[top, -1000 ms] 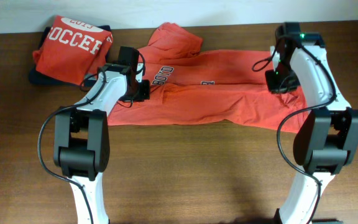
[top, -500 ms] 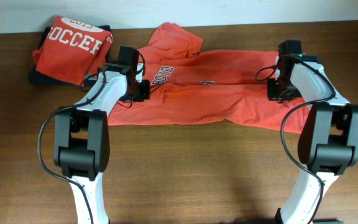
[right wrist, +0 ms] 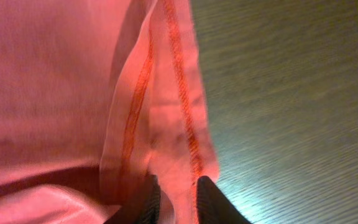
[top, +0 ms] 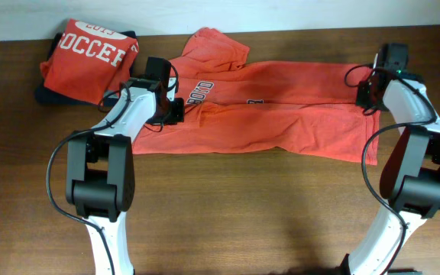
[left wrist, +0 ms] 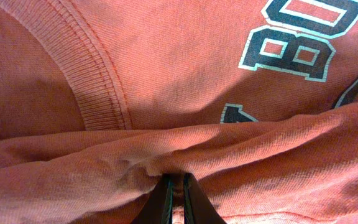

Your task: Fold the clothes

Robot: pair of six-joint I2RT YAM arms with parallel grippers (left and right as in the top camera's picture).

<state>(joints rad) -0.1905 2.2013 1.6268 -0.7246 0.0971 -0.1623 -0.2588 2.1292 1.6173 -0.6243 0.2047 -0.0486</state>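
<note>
Wooden table (top: 228,214); left tool (top: 176,112), right tool (top: 366,95) on T-shirt (top: 281,114)

Likely a robotics lab: a left arm (top: 101,176) and a right arm (top: 415,176) stand at the near edge of a wood-grain table (top: 243,221), with a plain white wall (top: 205,14) behind.

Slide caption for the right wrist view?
Right tool straddles the stitched hem of the orange-red T-shirt, fingertips parted, at the cloth's edge on the wooden table.

Orange-red T-shirts (top: 281,114), navy-and-white lettering (left wrist: 297,37); brown wood-grain table (top: 243,214); possibly navy cloth (top: 43,93).
</note>
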